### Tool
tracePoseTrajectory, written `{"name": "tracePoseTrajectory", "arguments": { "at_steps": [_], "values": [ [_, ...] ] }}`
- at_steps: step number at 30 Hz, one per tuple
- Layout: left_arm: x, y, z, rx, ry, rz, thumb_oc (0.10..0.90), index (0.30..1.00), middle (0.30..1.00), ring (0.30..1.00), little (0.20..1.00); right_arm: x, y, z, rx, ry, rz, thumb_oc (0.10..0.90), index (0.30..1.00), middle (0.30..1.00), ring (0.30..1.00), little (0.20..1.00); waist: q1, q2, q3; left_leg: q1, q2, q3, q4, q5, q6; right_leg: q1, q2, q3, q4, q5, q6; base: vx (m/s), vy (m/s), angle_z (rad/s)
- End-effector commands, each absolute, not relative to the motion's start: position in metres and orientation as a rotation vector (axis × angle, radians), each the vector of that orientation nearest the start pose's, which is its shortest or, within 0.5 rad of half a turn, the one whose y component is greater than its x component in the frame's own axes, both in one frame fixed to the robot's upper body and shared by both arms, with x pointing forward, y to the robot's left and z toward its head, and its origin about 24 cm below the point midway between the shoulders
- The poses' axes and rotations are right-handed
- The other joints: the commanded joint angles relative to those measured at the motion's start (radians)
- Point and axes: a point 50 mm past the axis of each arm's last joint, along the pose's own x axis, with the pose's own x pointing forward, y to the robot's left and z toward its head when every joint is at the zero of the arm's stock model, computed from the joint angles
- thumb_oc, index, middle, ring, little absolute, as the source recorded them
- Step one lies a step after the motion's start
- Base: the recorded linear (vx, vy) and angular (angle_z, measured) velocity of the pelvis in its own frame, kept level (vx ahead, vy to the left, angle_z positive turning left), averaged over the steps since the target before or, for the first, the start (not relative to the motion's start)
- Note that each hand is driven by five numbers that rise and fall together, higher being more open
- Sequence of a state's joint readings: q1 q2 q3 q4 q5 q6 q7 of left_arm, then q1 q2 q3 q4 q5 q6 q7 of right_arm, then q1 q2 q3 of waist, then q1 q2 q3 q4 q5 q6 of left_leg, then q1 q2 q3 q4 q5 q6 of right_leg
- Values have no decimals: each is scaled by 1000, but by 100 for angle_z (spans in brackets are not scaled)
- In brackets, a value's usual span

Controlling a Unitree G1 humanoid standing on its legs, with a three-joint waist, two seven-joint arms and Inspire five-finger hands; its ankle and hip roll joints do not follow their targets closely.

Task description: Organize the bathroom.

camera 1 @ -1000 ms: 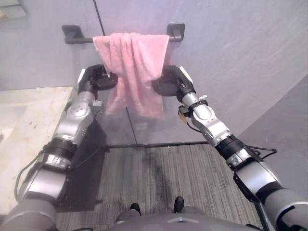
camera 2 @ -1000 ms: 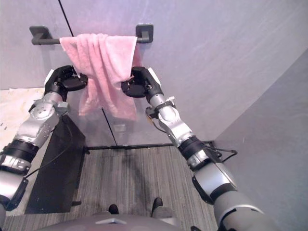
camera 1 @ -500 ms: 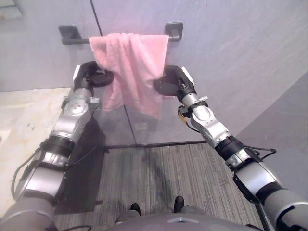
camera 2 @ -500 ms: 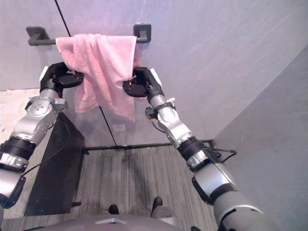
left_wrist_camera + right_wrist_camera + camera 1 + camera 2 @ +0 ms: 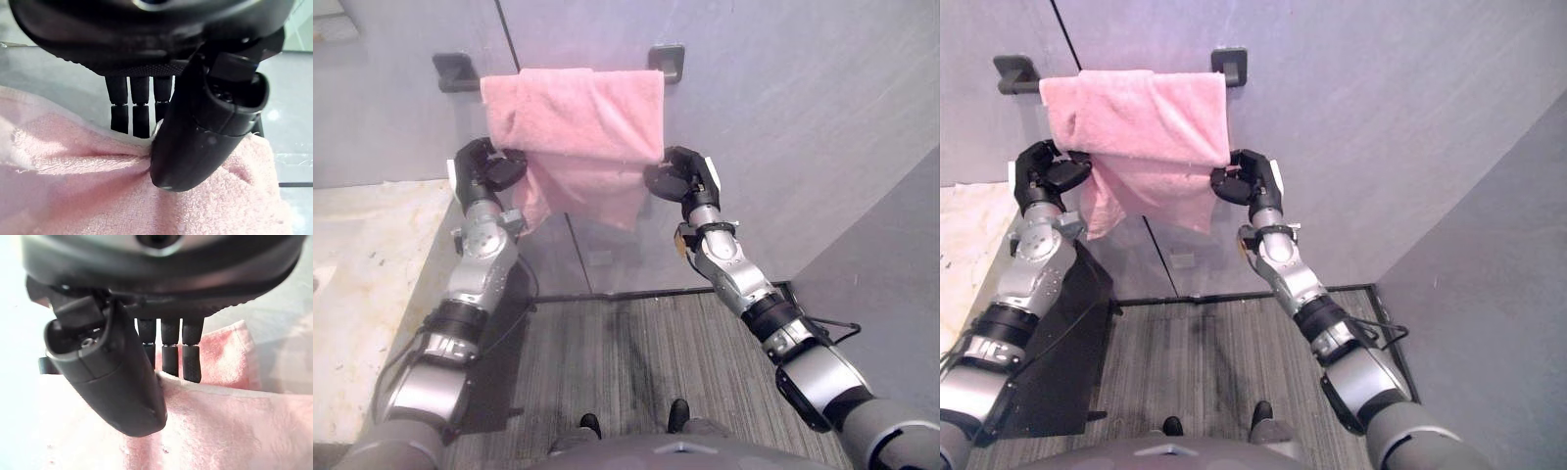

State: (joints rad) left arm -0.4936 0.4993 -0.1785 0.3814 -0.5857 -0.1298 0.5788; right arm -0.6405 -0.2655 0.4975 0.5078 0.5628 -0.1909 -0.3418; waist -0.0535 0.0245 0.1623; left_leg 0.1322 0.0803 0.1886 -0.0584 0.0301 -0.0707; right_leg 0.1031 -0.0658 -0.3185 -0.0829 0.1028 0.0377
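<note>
— What's going on down there by the carpeted floor [image 5: 636,362]?

— Nothing on it. Both arms are reaching up and away from the body toward the wall, elbows bent, wrists cocked back.

— And the hands?

— The left hand [image 5: 481,168] is pinching the pink towel [image 5: 576,127] at its left edge; from its wrist camera I'm seeing the thumb pressing the cloth against the fingers [image 5: 141,110]. The right hand [image 5: 683,176] is doing the same at the right edge, thumb and fingers [image 5: 170,352] closing on the front layer's lower hem.

— So where is the towel sitting?

— It's hanging over the dark towel bar [image 5: 455,78] on the grey wall [image 5: 803,98], folded across it, with the front flap being held out wide between the two hands and a lower layer drooping behind, lopsided toward the left.

— Which step would you say this is?

— I'd judge it's spreading and squaring the towel on the bar. Next it's probably needing an even pull outward and down so the hems level, then a release of both pinches without dragging the cloth off the bar.
</note>
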Motion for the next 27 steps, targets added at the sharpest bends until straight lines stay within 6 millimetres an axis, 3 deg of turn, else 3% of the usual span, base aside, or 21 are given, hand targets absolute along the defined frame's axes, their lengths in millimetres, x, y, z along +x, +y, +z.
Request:
{"name": "tracePoseTrajectory", "arguments": {
  "at_steps": [1,5,7,8,9,10,11,21,27],
  "values": [
    [328,249,161,-105,-422,562,400,300,300,300,300,361,-101,142,209,-306,21,400,300,300,300,300,23,12,-81,-14,-78,35,40,-63,26,7,53,46,103,-203,59,0,0,0],
    [327,248,157,-94,-412,566,408,312,312,312,312,361,-101,142,218,-303,22,400,300,300,300,300,26,9,-83,-10,-79,34,36,-62,27,9,53,43,100,-200,58,0,0,0],
    [328,248,158,-90,-406,541,442,364,364,364,364,362,-100,145,199,-314,30,400,300,300,300,300,28,8,-84,-11,-78,33,37,-61,27,9,53,42,99,-198,59,0,0,0],
    [329,247,158,-90,-401,526,508,462,462,462,462,362,-100,146,196,-317,32,400,300,300,300,300,28,8,-83,-11,-79,33,36,-60,27,8,54,41,99,-198,59,0,0,0],
    [330,246,158,-89,-398,511,675,712,712,712,712,363,-99,147,192,-320,34,400,300,300,300,300,29,8,-83,-11,-79,33,36,-60,26,9,53,41,99,-198,59,0,0,0],
    [332,245,158,-82,-389,481,780,869,869,869,869,363,-99,150,184,-327,38,400,300,300,300,300,29,9,-83,-11,-79,34,35,-59,26,9,54,41,99,-198,59,0,0,0],
    [333,245,158,-74,-379,458,800,900,900,900,900,364,-99,151,178,-330,41,400,300,300,300,300,29,9,-84,-11,-79,34,35,-59,26,8,54,41,100,-198,59,0,0,0],
    [348,247,182,95,-353,291,800,900,900,900,900,368,-96,155,127,-343,106,400,300,300,300,300,26,23,-87,-12,-77,44,38,-58,25,7,52,42,104,-200,62,0,0,0],
    [352,249,192,95,-368,259,800,900,900,900,900,368,-91,159,111,-358,128,400,300,300,300,300,25,29,-88,-15,-77,47,41,-58,22,8,50,39,104,-202,61,0,0,0]
  ]
}}
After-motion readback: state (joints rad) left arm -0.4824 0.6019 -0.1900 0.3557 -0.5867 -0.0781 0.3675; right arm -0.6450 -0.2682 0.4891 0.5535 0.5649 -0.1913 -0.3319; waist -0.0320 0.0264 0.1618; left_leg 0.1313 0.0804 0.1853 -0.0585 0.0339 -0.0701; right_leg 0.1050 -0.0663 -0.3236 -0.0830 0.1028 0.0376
